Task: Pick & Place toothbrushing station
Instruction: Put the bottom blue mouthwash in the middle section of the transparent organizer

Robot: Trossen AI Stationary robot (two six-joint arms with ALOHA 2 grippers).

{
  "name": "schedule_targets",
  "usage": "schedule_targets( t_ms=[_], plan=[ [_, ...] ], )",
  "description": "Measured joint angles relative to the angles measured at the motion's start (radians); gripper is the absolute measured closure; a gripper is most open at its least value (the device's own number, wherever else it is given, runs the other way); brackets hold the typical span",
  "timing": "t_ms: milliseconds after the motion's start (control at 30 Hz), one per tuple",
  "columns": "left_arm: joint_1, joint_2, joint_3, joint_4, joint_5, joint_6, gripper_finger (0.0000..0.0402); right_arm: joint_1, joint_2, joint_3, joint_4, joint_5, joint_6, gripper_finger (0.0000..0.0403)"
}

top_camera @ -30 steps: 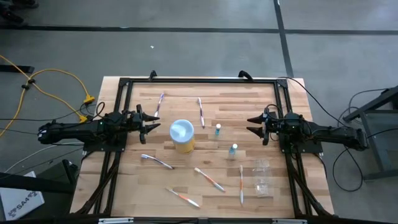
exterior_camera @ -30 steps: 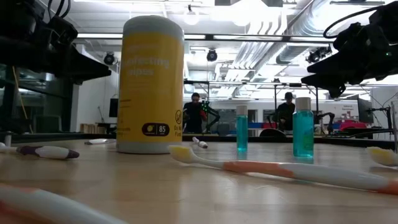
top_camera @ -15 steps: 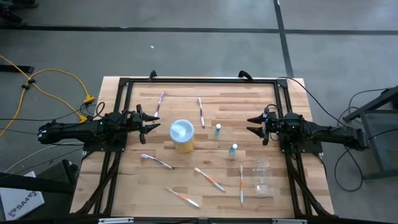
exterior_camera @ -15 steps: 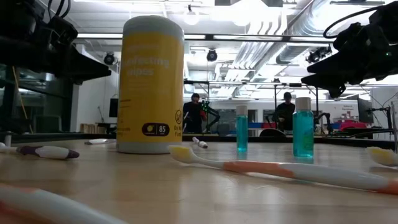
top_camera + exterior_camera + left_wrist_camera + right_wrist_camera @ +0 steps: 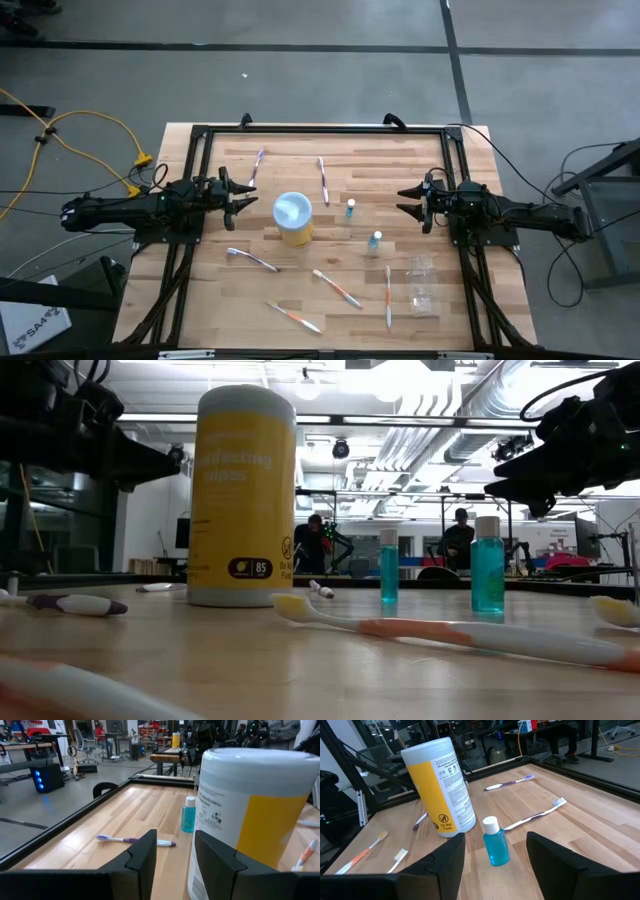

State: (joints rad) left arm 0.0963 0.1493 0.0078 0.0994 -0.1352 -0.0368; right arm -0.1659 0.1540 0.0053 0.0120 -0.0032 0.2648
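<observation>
Counter (image 5: 470, 160): pale butcher-block wood with a black metal frame round its edge; it carries everything, and the task's things lie scattered across it, so nothing looks sorted yet.
Wipes canister (image 5: 293, 218): tall yellow cylinder with a white lid, upright near the middle, just right of the left tool; not a toothbrushing item by its look.
Left tool (image 5: 247, 196): dark, jaws spread and empty, hovering at the counter's left side beside the canister, apparently waiting.
Right tool (image 5: 404, 200): dark, jaws spread and empty, at the right side, facing the bottles; judged best placed for a first pick.
Clear holder cup (image 5: 421, 287): thin transparent plastic, near right of the counter, hard to make out; likely the goal for the brushes.
Toothbrushes: thin straight plastic handles lying flat. Purple-handled one (image 5: 257, 164) and purple-and-white one (image 5: 323, 180) at the far side; purple-and-white one (image 5: 251, 259) near left; three orange-and-white ones (image 5: 337, 287) toward the near edge.
Teal bottles: one (image 5: 350, 208) and another (image 5: 375, 240), tiny, upright, translucent blue-green liquid, between canister and right tool.
</observation>
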Motion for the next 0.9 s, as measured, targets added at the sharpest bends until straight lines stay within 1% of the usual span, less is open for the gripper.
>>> schedule_targets(
  t_ms=[300, 467, 700, 900],
  plan=[
    [0.0, 0.0, 0.0, 0.032, 0.0, 0.0, 0.0271, 0.0, 0.0, 0.0, 0.016, 0.0, 0.0, 0.0199],
    [0.0, 0.0, 0.0, 0.078, 0.0, 0.042, 0.0271, 0.0, 0.0, 0.0, 0.023, 0.011, 0.0, 0.0199],
    [0.0, 0.0, 0.0, 0.118, 0.0, 0.028, 0.0271, 0.0, 0.0, 0.0, 0.028, 0.017, 0.001, 0.0199],
    [0.0, 0.0, 0.0, 0.119, 0.0, 0.006, 0.0271, 0.0, 0.0, 0.0, 0.043, 0.025, 0.071, 0.0199]
  ],
)
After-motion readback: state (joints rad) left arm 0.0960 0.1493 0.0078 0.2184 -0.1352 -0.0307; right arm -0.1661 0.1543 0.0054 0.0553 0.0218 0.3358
